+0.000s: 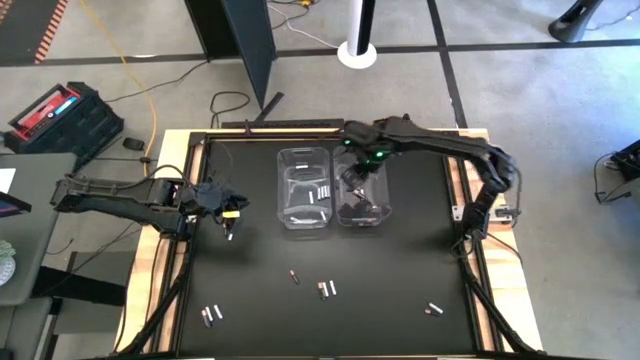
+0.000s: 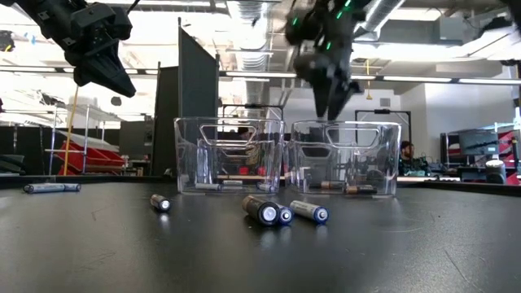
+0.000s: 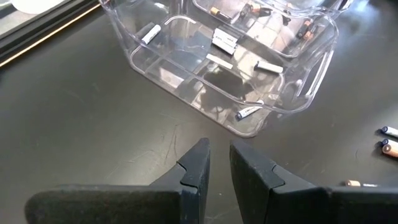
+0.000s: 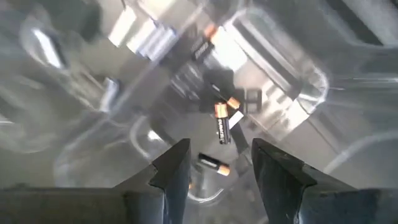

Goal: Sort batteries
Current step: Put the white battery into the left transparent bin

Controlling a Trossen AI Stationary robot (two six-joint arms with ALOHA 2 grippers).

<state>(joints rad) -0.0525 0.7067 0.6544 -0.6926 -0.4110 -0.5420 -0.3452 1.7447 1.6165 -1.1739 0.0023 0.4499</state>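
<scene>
Two clear bins stand side by side mid-table. The left bin [image 1: 304, 188] [image 3: 224, 68] holds silvery-white batteries [image 3: 225, 41]; the right bin [image 1: 362, 190] [image 2: 346, 159] holds dark, copper-ended batteries [image 4: 221, 127]. Loose batteries lie on the near half of the table [image 1: 327, 289] [image 1: 294, 277] [image 1: 209, 315] [image 1: 433, 310] [image 2: 262, 210]. My right gripper [image 4: 219, 155] [image 1: 358, 183] hangs open over the right bin, pointing down and holding nothing. My left gripper [image 3: 219, 158] [image 1: 232, 220] hovers left of the left bin, its fingers a narrow gap apart and empty.
The black table top has a raised black metal frame [image 1: 165, 240] around it. Both bins sit toward the far middle, and the loose batteries are scattered along the near side. Bare black surface [image 1: 400, 260] lies between the bins and those batteries.
</scene>
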